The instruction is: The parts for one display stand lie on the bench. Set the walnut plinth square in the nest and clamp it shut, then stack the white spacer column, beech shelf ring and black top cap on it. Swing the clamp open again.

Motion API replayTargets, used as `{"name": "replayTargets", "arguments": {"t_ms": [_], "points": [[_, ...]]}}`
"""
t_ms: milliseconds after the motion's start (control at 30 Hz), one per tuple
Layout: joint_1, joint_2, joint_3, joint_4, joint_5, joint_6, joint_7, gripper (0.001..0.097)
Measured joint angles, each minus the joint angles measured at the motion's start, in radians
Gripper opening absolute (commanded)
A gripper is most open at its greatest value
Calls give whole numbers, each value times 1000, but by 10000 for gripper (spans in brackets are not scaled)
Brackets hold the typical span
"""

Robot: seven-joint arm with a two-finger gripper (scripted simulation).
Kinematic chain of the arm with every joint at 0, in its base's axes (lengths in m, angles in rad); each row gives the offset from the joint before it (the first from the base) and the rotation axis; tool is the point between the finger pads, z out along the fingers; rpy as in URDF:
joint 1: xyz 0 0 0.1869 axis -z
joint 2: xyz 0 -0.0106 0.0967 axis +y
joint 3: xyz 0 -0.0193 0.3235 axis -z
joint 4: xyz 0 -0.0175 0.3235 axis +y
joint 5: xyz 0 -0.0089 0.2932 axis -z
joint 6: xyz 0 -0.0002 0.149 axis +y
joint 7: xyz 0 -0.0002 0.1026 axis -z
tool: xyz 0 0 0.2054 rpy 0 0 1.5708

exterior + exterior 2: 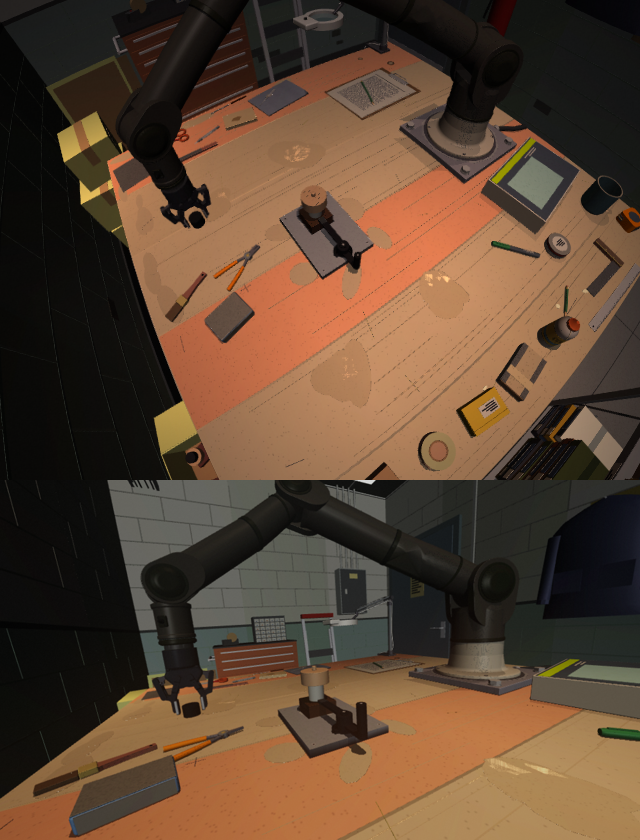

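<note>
The beech shelf ring [314, 200] [314, 676] sits on the white spacer column [316, 692], which stands on the walnut plinth [313, 707] in the nest. The nest's grey base plate [325, 235] [332, 728] lies mid-bench on the orange strip. The dark clamp arm [338, 242] [347, 719] lies against the plinth, its handle post upright at the near end. Far to the left, the black top cap [196, 220] [191, 709] rests on the bench, and my open gripper [187, 216] [189, 706] hangs straight down around it, holding nothing.
A grey box with a pale screen [532, 182] [589, 685] sits right of my base [457, 138]. Orange-handled pliers [237, 266] [204, 740], a brush [185, 296] and a grey block [229, 316] [125, 792] lie near the cap's side. A green pen [515, 249] lies on the right.
</note>
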Motion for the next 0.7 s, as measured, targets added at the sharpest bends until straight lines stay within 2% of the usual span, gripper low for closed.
{"name": "replayTargets", "arguments": {"t_ms": [400, 700], "points": [[0, 1, 0, 0, 1, -2, 0, 600], [0, 1, 0, 0, 1, -1, 0, 420]]}}
